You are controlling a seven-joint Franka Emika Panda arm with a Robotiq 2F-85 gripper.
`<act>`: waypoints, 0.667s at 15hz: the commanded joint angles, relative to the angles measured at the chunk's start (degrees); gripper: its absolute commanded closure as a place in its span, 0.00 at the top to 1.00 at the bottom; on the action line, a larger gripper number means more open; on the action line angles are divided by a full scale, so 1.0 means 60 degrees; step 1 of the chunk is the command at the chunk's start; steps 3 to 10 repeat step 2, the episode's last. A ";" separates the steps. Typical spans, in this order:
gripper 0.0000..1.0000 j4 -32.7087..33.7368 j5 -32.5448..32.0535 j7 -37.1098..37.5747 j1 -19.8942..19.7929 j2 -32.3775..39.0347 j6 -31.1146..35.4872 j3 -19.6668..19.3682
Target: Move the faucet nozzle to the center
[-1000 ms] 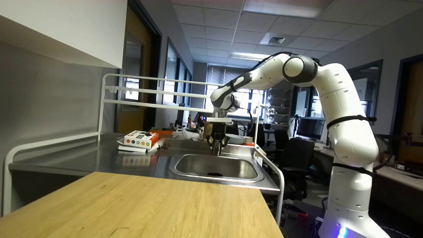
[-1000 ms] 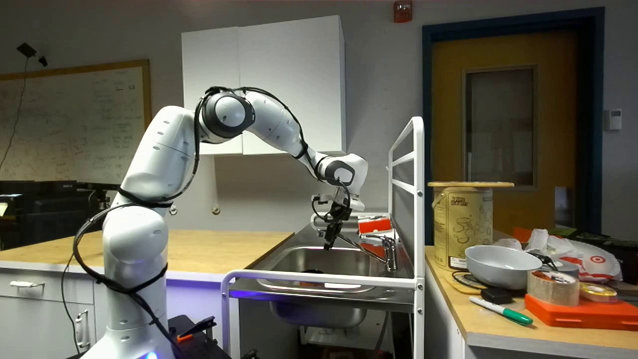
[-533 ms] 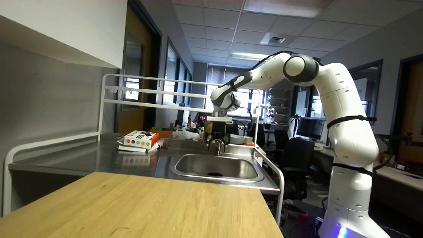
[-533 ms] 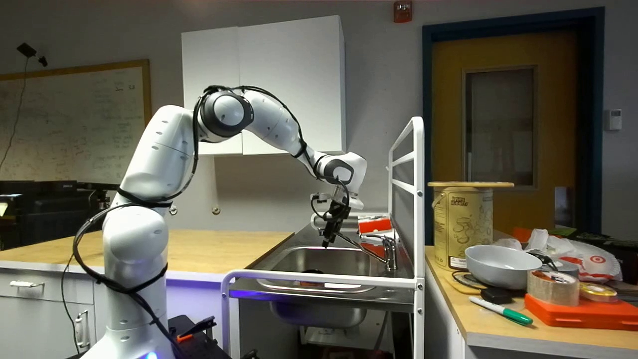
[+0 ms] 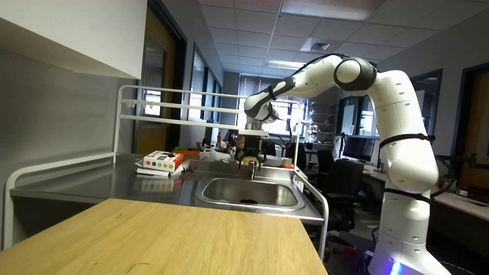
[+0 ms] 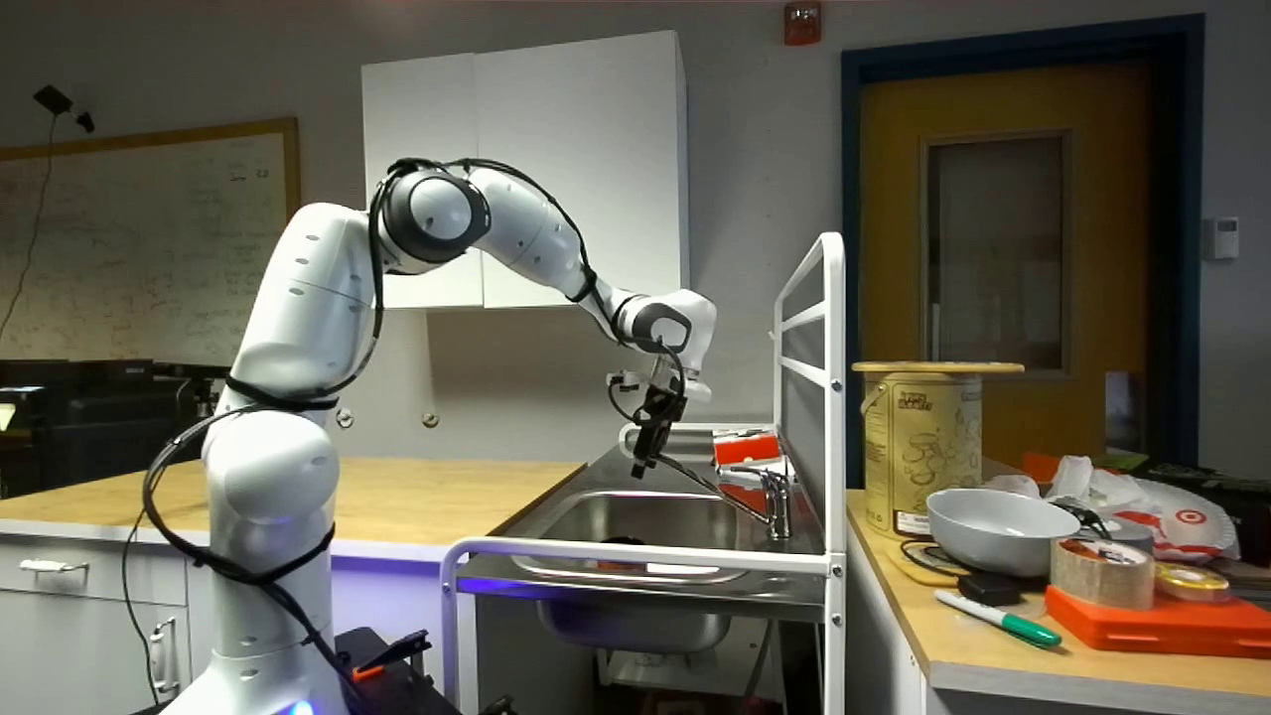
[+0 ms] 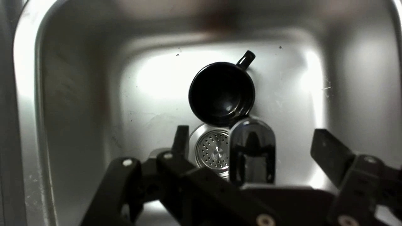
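The faucet nozzle, a shiny rounded metal spout, reaches out above the sink basin. In the wrist view my gripper stands wide open, one finger on either side of the nozzle with space between each finger and the metal. An exterior view shows the spout slanting up from its base to the gripper, which hangs above the basin. Seen from the front, the nozzle sits between the spread fingertips, over the middle part of the basin's far edge.
A black mug lies in the basin beside the drain strainer. White rails border the sink counter. A red and white box rests on the steel counter, and a wooden tabletop adjoins it.
The gripper's fingers have spread apart, letting go of the nozzle. The arm has risen slightly and drawn back toward its base. The nozzle appears to have stayed in place.
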 commanded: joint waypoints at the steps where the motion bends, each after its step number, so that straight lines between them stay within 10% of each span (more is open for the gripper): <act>1: 1.00 -0.0541 -0.0150 -0.0111 0.0116 -0.0804 0.0133 0.0022; 10: 1.00 -0.0608 -0.0152 -0.0143 0.0132 -0.0949 0.0125 0.0035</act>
